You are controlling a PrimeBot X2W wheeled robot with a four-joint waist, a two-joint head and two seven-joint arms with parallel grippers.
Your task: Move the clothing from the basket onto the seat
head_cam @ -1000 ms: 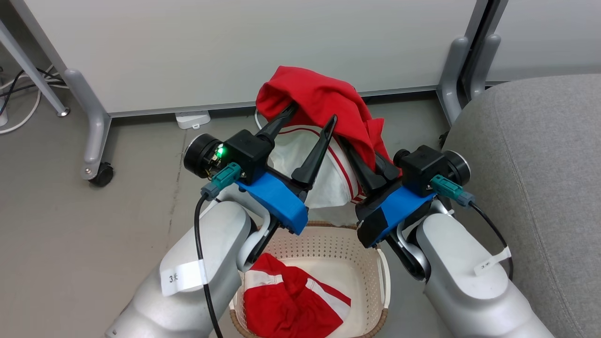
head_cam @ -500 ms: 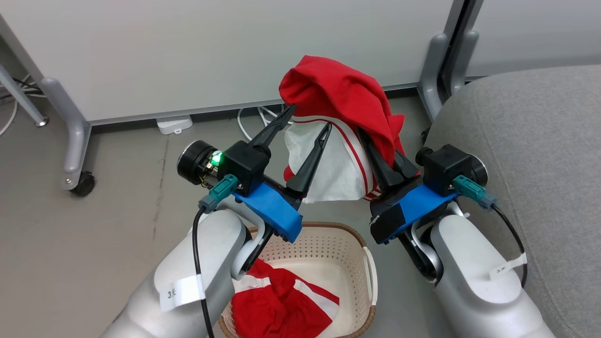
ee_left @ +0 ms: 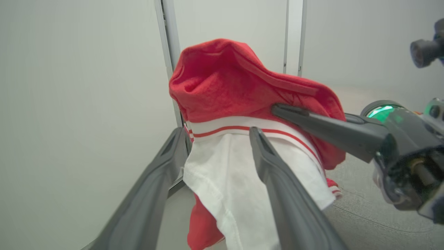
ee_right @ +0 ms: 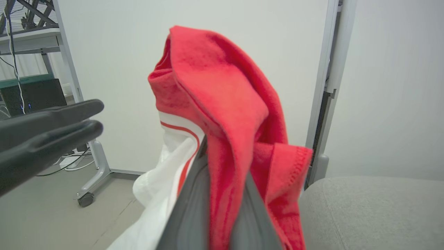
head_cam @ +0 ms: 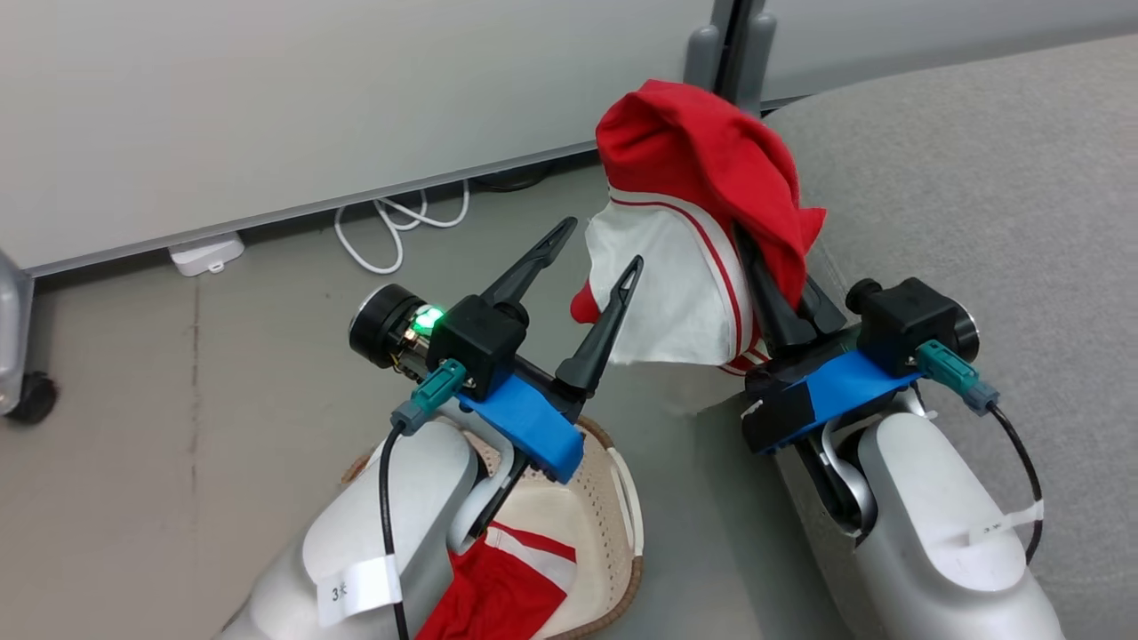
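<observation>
A red garment (head_cam: 702,169) with white lining and stripes hangs in the air at the seat's left edge, draped over my right gripper (head_cam: 751,258), which is shut on it. In the right wrist view the red cloth (ee_right: 222,104) is pinched between my two fingers. My left gripper (head_cam: 603,245) stands open just left of the white lining, holding nothing; in the left wrist view its fingers (ee_left: 166,163) frame the hanging cloth (ee_left: 225,80). The basket (head_cam: 622,498) sits on the floor at the lower left, partly behind my left forearm, with another red garment (head_cam: 498,596) inside. The grey seat (head_cam: 978,178) takes up the right side.
A pale partition wall runs along the back, with a grey post (head_cam: 725,36) beside the seat. A white cable (head_cam: 391,231) and a white plug block (head_cam: 206,253) lie on the floor by the wall. A caster wheel (head_cam: 31,396) is at the far left.
The camera has turned right, bringing the seat further into view and the basket to the lower left. My right gripper carried the garment toward the seat. My left fingers came free of the cloth.
</observation>
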